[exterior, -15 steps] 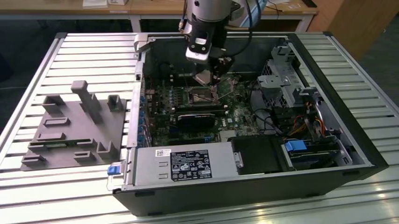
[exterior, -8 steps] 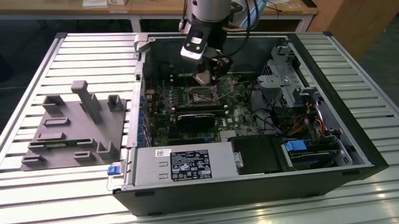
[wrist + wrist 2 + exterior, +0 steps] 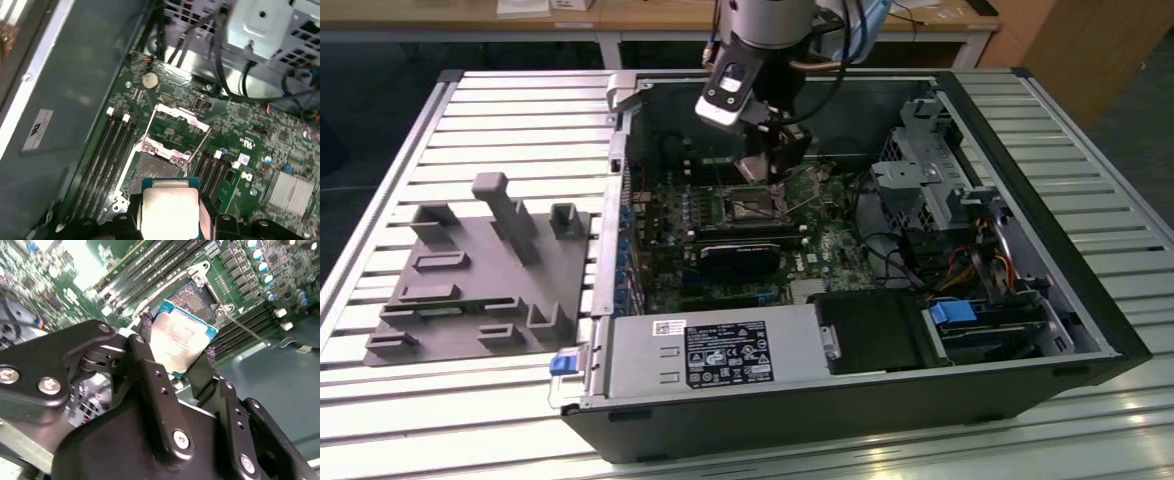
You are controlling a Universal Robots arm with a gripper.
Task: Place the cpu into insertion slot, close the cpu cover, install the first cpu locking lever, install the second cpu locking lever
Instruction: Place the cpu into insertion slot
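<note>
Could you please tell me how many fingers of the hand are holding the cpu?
2. In the second wrist view, one finger grips one edge of the cpu and the other finger grips the opposite edge; none seems hidden.

Matte black metal gripper (image 3: 177, 347): angular linkage fingers (image 3: 155, 390), small holes, silver round-head screws (image 3: 181, 439). Silver-grey cylindrical wrist (image 3: 767, 20); white-and-black box (image 3: 726, 93) on side; black and orange-brown cables (image 3: 863, 27).
</note>
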